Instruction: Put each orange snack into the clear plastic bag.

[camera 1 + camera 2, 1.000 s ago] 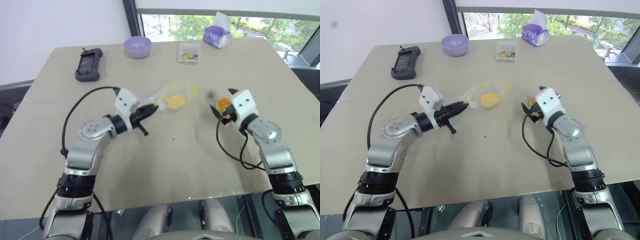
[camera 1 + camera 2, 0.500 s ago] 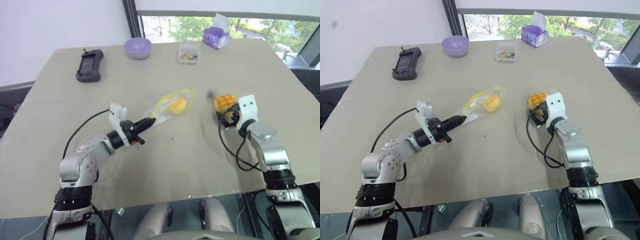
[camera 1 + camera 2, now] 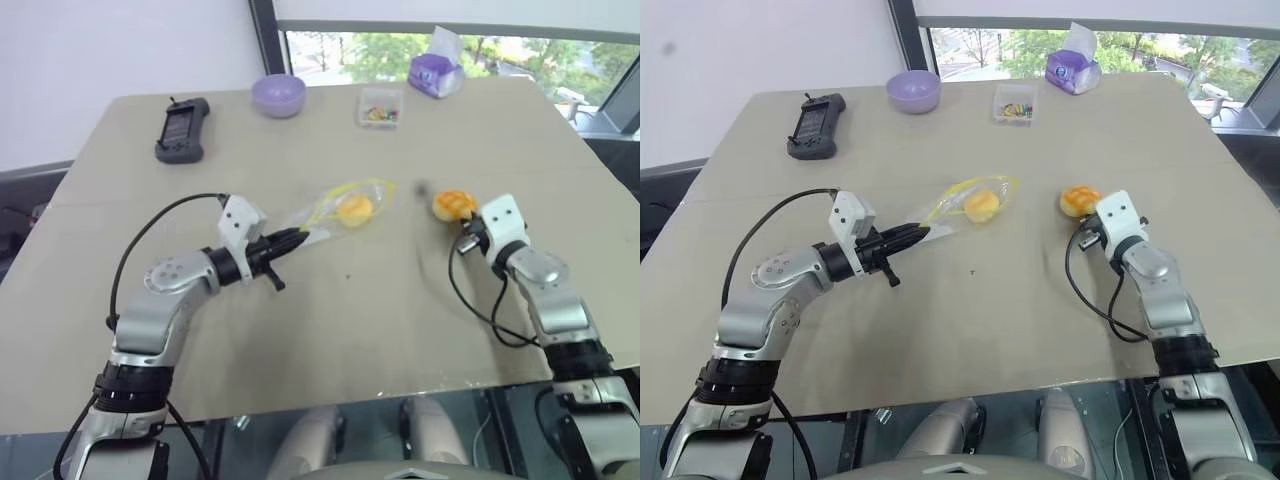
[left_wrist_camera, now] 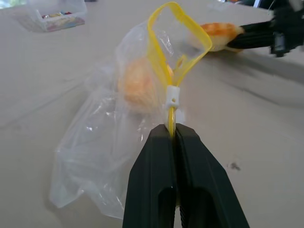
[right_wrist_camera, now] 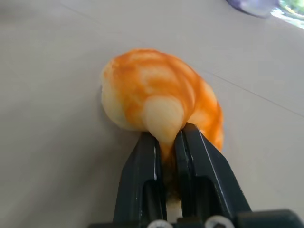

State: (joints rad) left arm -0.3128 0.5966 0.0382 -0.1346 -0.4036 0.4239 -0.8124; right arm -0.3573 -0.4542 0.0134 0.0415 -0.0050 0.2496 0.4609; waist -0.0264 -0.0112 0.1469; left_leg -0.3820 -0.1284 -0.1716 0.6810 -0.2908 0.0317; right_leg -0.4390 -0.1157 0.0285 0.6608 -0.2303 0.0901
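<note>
The clear plastic bag (image 3: pixel 320 212) lies on the table's middle with its yellow zip mouth standing open. One pale orange snack (image 3: pixel 353 209) sits inside it. My left gripper (image 4: pixel 172 130) is shut on the yellow zip strip (image 4: pixel 171 111) at the bag's near end. To the right, a golden-orange snack (image 5: pixel 161 95) with a criss-cross top rests on the table. My right gripper (image 5: pixel 170 137) is shut on its near edge, pinching the soft rim. This snack (image 3: pixel 453 204) lies about a bun's width to the right of the bag's mouth.
Along the table's far edge stand a purple bowl (image 3: pixel 276 94), a small clear box of colourful bits (image 3: pixel 379 107) and a purple tissue pack (image 3: pixel 435 72). A black handheld device (image 3: pixel 181 128) lies at the far left. Window frames rise behind the table (image 3: pixel 350 320).
My right gripper has gone from open around the criss-cross snack to shut on its edge, and has dropped slightly. My left hand has sunk a little with the bag.
</note>
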